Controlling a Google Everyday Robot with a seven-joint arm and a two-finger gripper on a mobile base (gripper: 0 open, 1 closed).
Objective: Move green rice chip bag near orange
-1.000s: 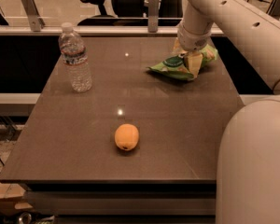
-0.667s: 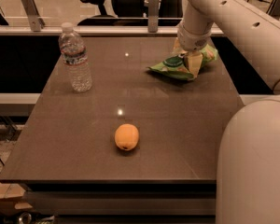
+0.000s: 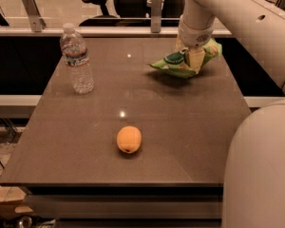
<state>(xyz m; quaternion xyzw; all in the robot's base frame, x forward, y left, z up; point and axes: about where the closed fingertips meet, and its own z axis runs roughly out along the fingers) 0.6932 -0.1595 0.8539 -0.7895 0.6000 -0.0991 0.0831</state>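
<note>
At 1 o'clock on the worktop [image 3: 180,141], the gripper [image 3: 194,57] pinches the green rice chip bag [image 3: 176,62], which looks lifted just clear, casting a shadow below. The orange [image 3: 128,139] sits near 6 o'clock, well apart. Best carry the bag low toward 7 o'clock, steer wide of the water bottle [image 3: 76,59] at 10, and set it down beside the fruit without nudging it.

Green rice chip bag [image 3: 180,62] seemingly lifted by gripper [image 3: 194,57].

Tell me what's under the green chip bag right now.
The gripper holds the green rice chip bag slightly above the table; only its shadow shows beneath. The bag's underside is hidden.
</note>
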